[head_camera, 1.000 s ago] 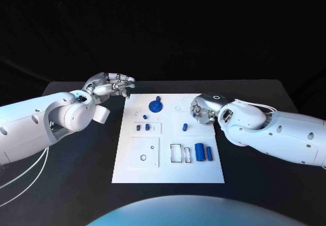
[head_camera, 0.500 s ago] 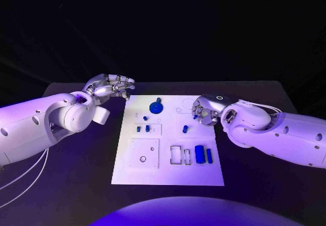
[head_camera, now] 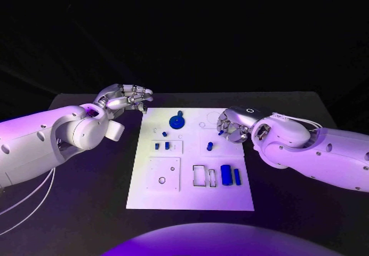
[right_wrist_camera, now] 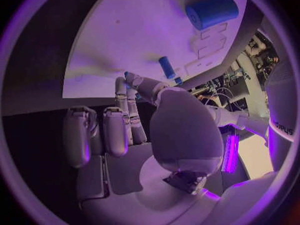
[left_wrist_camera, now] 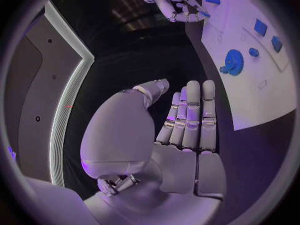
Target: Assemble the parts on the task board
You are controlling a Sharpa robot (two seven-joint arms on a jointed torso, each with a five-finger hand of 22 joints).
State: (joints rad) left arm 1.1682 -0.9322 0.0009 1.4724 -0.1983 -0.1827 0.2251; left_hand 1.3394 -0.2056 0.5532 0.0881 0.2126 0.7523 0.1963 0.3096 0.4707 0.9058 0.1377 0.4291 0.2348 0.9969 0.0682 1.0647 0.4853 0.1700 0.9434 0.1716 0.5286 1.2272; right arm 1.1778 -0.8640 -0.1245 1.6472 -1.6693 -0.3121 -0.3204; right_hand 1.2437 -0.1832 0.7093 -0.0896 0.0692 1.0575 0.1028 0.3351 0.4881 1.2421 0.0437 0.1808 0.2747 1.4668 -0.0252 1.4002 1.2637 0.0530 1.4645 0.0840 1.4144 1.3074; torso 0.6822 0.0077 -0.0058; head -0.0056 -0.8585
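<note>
The white task board (head_camera: 192, 194) lies mid-table. My right hand (head_camera: 233, 126) hovers over its right edge and pinches a small blue part (head_camera: 221, 132) between thumb and finger; the part's tip (right_wrist_camera: 128, 75) shows at the fingertips. A short blue peg (head_camera: 209, 145) stands just beside that hand, also seen as the peg (right_wrist_camera: 167, 66). A blue gear (head_camera: 177, 121) sits at the board's far end. My left hand (head_camera: 123, 98) is off the board's far left corner, its fingers (left_wrist_camera: 190, 115) straight and side by side, holding nothing.
On the board lie two small blue blocks (head_camera: 161, 145), a tiny peg (head_camera: 165, 133), a thick blue cylinder (head_camera: 225, 174) and a slim blue bar (head_camera: 237, 176) beside empty rectangular slots. A square recessed plate (head_camera: 163, 173) takes the near left.
My right hand has lifted and turned a little at the board's right edge, and the small blue part now shows at its fingertips. The left hand has stayed put.
</note>
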